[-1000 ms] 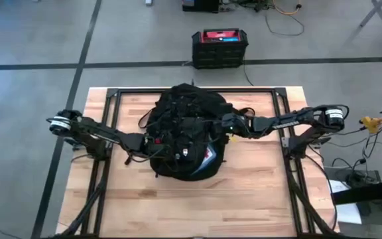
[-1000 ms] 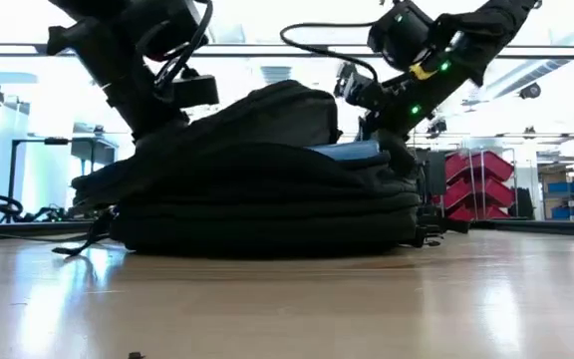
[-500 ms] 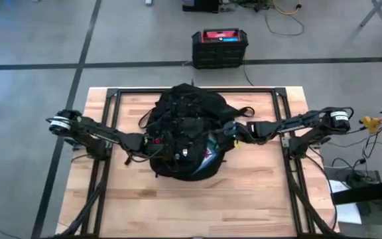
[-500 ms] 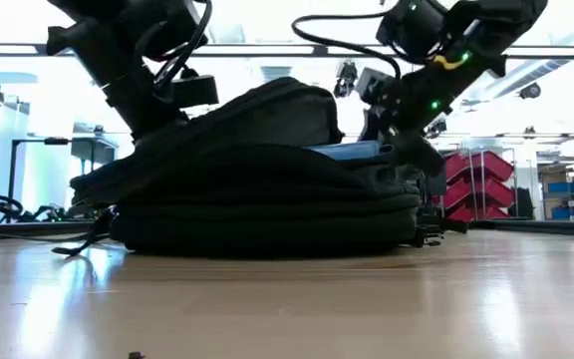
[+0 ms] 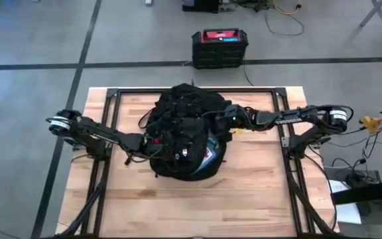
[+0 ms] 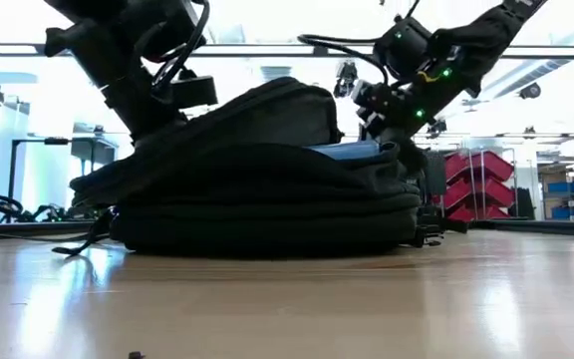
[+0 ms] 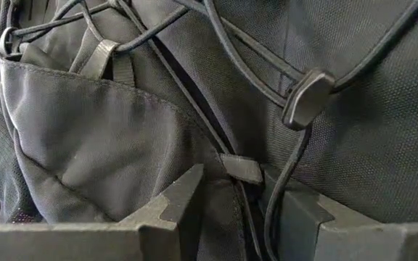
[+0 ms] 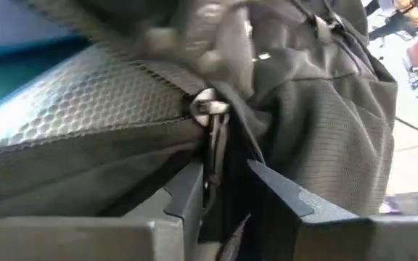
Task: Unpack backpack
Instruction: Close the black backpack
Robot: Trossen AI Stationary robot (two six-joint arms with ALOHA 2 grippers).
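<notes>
Seen from above, our two dark arms meet over a large rounded black fabric backpack (image 5: 188,136) lying flat in the middle of the pale wooden table (image 5: 257,192). We have the left claw (image 5: 148,141) pressed against the pack's left side; in its wrist view the fingers (image 7: 176,199) stand apart, straddling a small black zipper tab (image 7: 242,168) among elastic cords and a cord lock (image 7: 307,98). Our right claw (image 5: 225,119) reaches the pack's right edge, and its wrist view shows the fingers (image 8: 191,190) slightly parted around a dangling silver zipper pull (image 8: 210,109), without a clear clamp on it. Beside that pull, grey honeycomb mesh lining (image 8: 85,101) shows at the opening. At table level, a blue flat object (image 6: 345,151) peeks from the pack under the right arm. Beyond the table, a black box with a red top (image 5: 219,46) sits on the floor.
</notes>
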